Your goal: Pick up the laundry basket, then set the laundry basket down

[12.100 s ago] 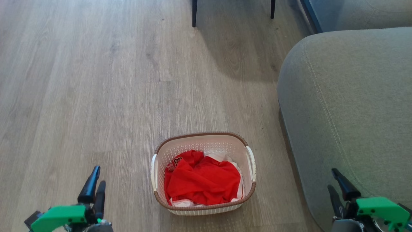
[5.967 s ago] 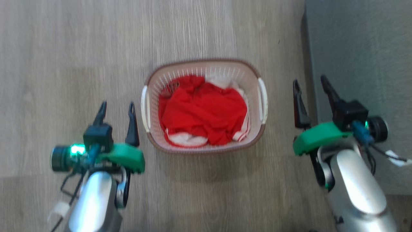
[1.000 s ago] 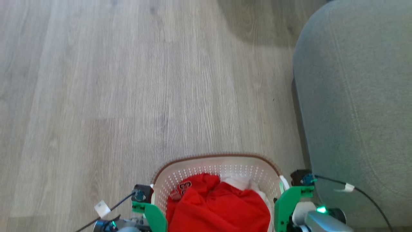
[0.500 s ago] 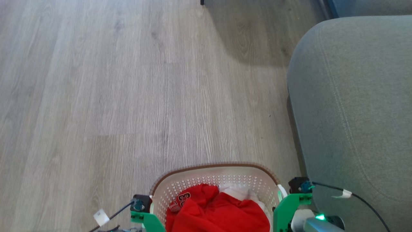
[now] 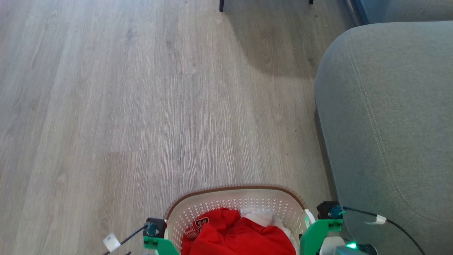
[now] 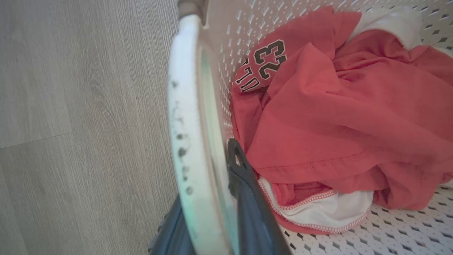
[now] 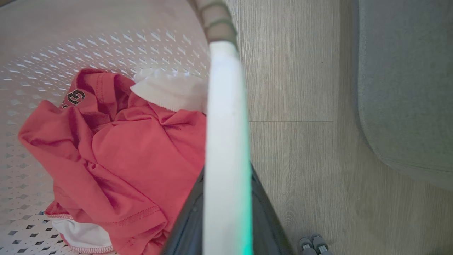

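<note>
Your left gripper is clamped on the laundry basket's left handle, your right gripper on its right handle. The basket hangs between them, left of the grey sofa. Since half a second ago, only the head camera has shifted.

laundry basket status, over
Left tool, right tool shut on white handles. Cream perforated plastic laundry basket held up, red shirt inside. Gray sofa close on right.

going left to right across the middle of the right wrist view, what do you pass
perforated wall of the basket → red shirt → white handle → floor → sofa
</note>
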Robot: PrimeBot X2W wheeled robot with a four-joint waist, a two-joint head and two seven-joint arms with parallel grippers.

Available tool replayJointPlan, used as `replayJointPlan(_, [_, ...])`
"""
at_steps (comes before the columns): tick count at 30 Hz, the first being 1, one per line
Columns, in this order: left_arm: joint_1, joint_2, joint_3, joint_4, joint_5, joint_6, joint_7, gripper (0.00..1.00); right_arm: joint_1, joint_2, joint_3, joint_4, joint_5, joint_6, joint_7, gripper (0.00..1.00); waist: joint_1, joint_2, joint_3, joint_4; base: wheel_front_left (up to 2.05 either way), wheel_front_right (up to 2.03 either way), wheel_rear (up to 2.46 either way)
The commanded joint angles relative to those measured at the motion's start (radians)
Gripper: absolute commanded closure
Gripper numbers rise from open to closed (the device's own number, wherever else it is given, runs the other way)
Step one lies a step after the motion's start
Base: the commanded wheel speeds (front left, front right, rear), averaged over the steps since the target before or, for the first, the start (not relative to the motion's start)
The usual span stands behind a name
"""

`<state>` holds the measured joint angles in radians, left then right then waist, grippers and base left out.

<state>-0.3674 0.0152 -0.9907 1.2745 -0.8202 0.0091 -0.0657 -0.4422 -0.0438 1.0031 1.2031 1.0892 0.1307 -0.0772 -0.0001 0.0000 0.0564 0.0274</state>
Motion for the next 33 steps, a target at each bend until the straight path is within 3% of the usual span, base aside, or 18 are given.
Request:
replayJointPlan(1, [-0.026, 0.035, 0.012, 0.009, -0.003, 0.009, -0.007, 1.0, -0.023, -0.006, 0.016, -0.009, 0.007, 0.0, -0.02, 1.0, 0.0001, 0.0, 0.002, 0.0, 0.0, 0.0, 0.0])
replayJointPlan(23, [-0.043, 0.035, -0.002, 0.014, -0.015, 0.011, -0.007, 1.0, -0.06, -0.006, 0.108, -0.001, 0.093, 0.0, -0.045, 1.0, 0.0001, 0.0, 0.025, -0.005, 0.0, 0.0, 0.0])
replayJointPlan(33, [-0.11, 0.046, -0.003, 0.015, -0.014, 0.013, -0.022, 1.0, -0.149, -0.006, 0.148, 0.013, 0.099, 0.0, -0.068, 1.0, 0.0001, 0.0, 0.111, -0.009, 0.0, 0.0, 0.0])
